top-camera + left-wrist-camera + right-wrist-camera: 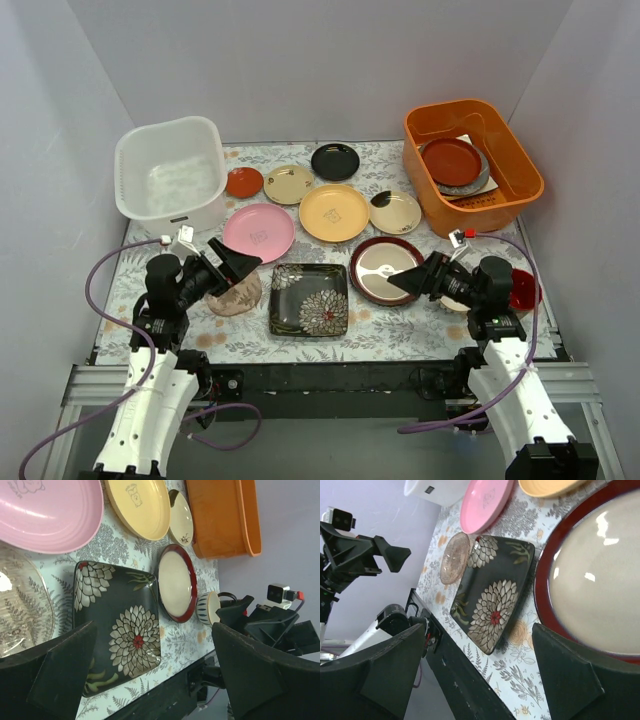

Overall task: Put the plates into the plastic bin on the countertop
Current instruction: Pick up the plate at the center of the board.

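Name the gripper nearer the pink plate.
Left. The left gripper hovers at the near edge of the pink plate; the right gripper is far off, over the red-rimmed cream plate.

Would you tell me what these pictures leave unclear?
Top view: brownish plate partly under the left gripper.
Top view: red object mostly behind the right arm.
Top view: dishes stacked in the orange tub; top one covers the rest, count unclear.

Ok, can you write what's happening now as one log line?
left gripper: open, empty | right gripper: open, empty | plastic bin: empty
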### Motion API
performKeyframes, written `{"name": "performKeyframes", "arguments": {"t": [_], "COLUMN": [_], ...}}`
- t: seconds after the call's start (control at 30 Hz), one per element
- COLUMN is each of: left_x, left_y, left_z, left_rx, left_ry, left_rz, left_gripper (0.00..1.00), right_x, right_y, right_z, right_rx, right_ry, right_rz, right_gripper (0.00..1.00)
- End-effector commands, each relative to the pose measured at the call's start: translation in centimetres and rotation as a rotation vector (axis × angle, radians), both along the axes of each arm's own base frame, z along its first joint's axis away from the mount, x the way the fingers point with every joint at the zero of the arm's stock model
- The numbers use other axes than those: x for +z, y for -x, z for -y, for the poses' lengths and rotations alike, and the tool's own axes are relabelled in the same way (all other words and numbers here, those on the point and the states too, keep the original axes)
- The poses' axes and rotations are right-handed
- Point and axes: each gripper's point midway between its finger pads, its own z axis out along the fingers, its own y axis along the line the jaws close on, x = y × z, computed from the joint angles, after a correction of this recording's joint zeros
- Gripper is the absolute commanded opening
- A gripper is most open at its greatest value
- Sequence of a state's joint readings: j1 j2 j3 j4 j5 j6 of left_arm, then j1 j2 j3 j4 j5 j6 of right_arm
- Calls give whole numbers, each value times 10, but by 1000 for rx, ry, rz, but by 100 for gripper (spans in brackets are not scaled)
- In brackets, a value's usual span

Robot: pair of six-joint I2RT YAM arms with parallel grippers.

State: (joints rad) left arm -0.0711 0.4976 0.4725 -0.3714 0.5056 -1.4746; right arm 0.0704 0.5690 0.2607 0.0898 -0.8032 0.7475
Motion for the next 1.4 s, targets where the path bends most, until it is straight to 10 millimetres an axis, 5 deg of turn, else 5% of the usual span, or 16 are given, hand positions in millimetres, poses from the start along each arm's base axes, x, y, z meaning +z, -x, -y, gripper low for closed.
{"name": "performKeyframes", "arguments": {"t": [0.0,0.23,0.47,0.6,1.0,1.37], "left_x": [-13,-42,-59,-82,-123,-139], "left_y": [8,9,14,25,57,63], "left_z": [1,1,4,4,11,8], "left_rx": [13,27,53,61,69,120], "left_ry": [33,41,94,97,66,-30], "left_rz": [-107,-280,-378,-497,-653,-715], "left_gripper": [98,98,98,98,81,71], "right_x": [-13,-17,-13,-19,-32,-38], "right_y": [5,-4,19,25,31,30], "right_z": [-3,-21,-88,-107,-114,-114], "right_rx": [11,9,154,184,181,176], "right_ry": [34,133,251,308,340,346], "right_rz": [-26,-37,-30,-44,-61,-78], "right_gripper": [94,93,91,90,89,88]}}
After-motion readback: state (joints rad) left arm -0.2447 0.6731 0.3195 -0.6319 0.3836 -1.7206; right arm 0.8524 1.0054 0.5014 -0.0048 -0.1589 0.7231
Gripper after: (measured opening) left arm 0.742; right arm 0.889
